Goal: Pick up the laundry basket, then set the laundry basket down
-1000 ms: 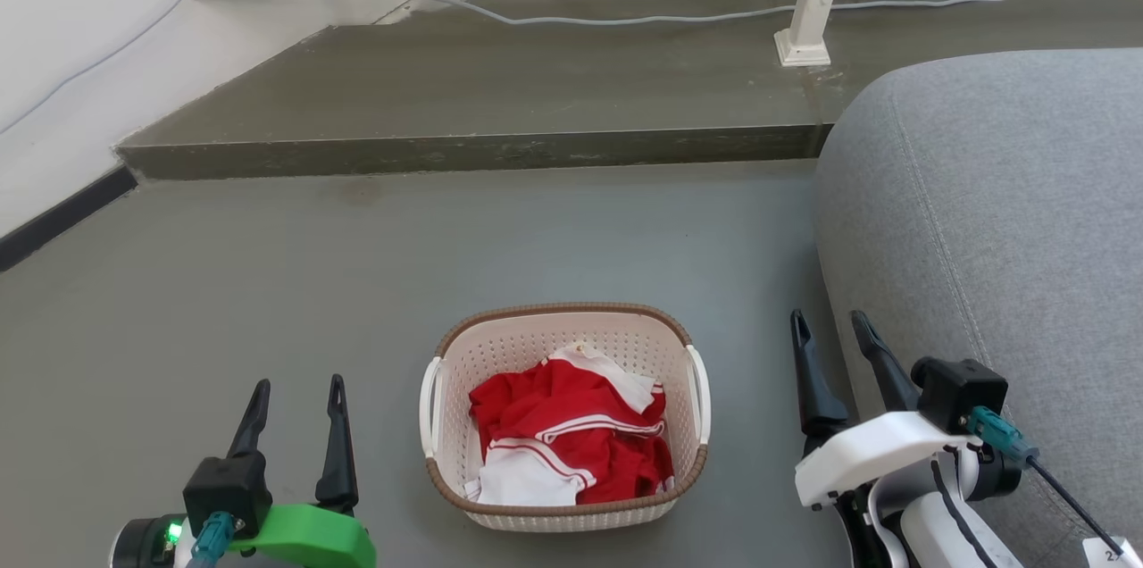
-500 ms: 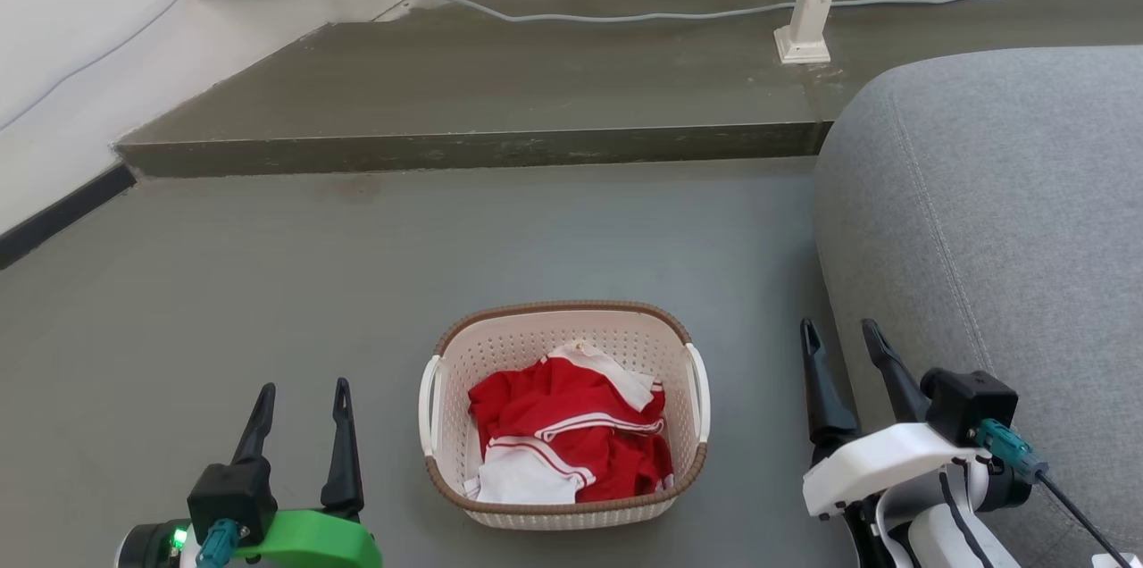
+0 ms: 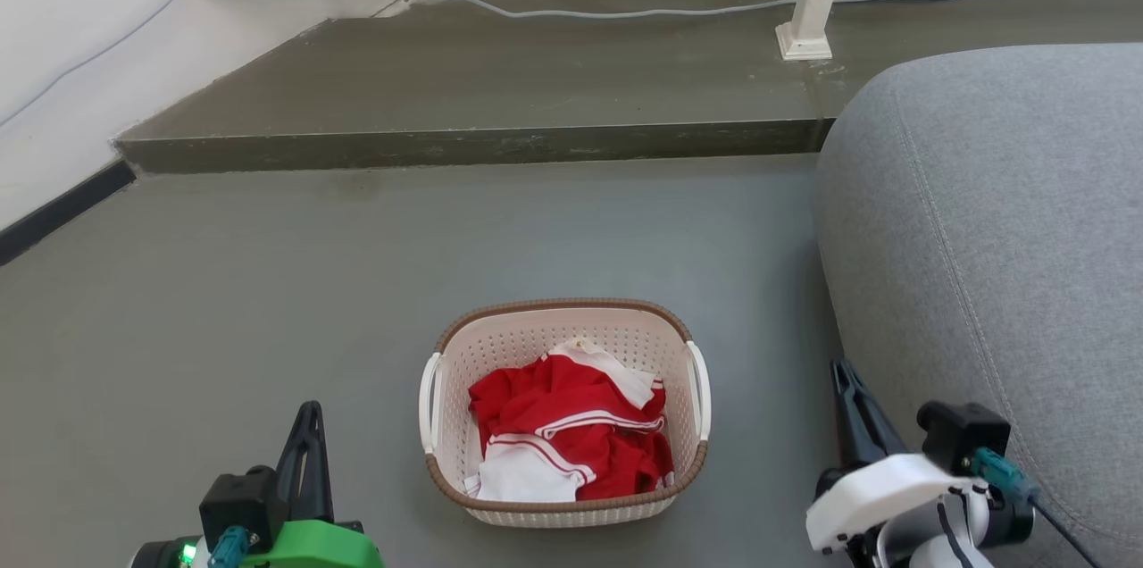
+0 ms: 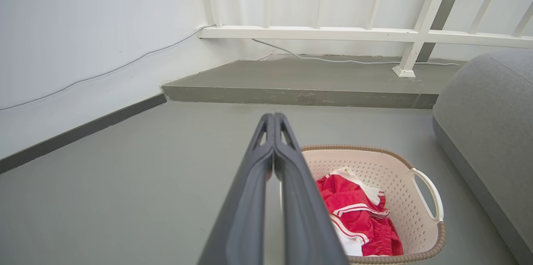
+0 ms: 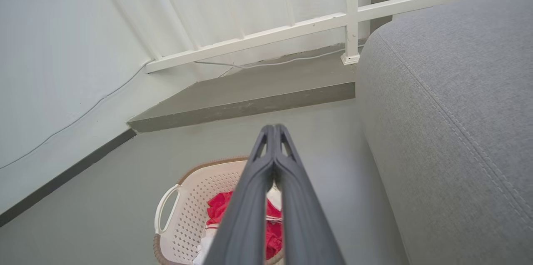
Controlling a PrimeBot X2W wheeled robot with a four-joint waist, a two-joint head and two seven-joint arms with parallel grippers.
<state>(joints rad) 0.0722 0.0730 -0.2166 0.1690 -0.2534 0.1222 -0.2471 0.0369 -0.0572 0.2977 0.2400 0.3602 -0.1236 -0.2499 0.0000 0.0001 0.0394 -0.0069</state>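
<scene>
**Item: laundry basket (image 3: 554, 338).** Cream, perforated, with a brown woven-look rim. It stands upright on the grey floor (image 3: 268, 282), near the robot and roughly midway between the two claws. The grey sofa (image 3: 1000, 220) lies to its right, apart from it.

**Contents:** red-and-white clothes (image 3: 571, 425), heaped below the rim.

**Fittings:** two white side handles, left (image 3: 430, 403) and right (image 3: 701, 389), one facing each claw.

**Left claw (image 3: 306, 447):** fingers pressed together, holding nothing. It stands left of the basket with bare floor between.

**Right claw (image 3: 853, 412):** likewise closed and empty, to the right of the basket, close beside the sofa's edge.

**Step in hand (a judgement):** the basket rests on the floor with both claws clear of it. That fits a basket waiting to be lifted as well as one lifted and put back, and the pictures do not decide between the two, so no next move can be named.

**View notes:**
- The head view gives both handles and the gap on each side, but shows each claw as one dark blade.
- The left wrist view shows its claw (image 4: 274, 140) with the fingers meeting along their length, and the basket's right handle (image 4: 429, 190) beyond.
- The right wrist view shows the same closure on its claw (image 5: 274, 144), and the left handle (image 5: 166, 211).
</scene>
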